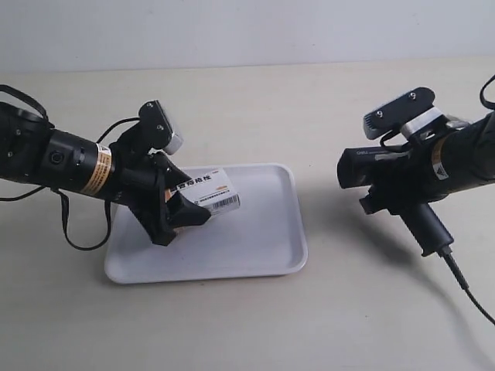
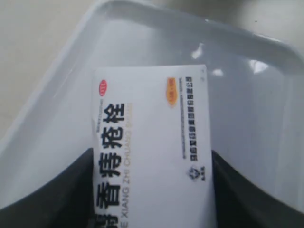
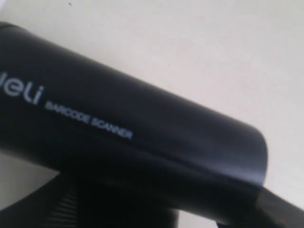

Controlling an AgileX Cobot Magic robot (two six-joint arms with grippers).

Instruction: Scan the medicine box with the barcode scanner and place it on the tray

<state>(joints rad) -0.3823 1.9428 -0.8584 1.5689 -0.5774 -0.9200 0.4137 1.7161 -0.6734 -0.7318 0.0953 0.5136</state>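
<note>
Left wrist view: medicine box (image 2: 152, 152) between dark fingers (image 2: 52, 194).

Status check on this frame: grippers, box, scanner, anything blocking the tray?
Left gripper shut on medicine box, held over the tray. Right gripper shut on barcode scanner, off to the side, clear of the tray. Nothing else on the tray.

Pale cream tabletop (image 1: 255, 325) fills most of the exterior view, matte & plain; behind it a whitish-grey wall (image 1: 247, 31) runs across the top, soft even light w/ faint shadows on the surface
</note>
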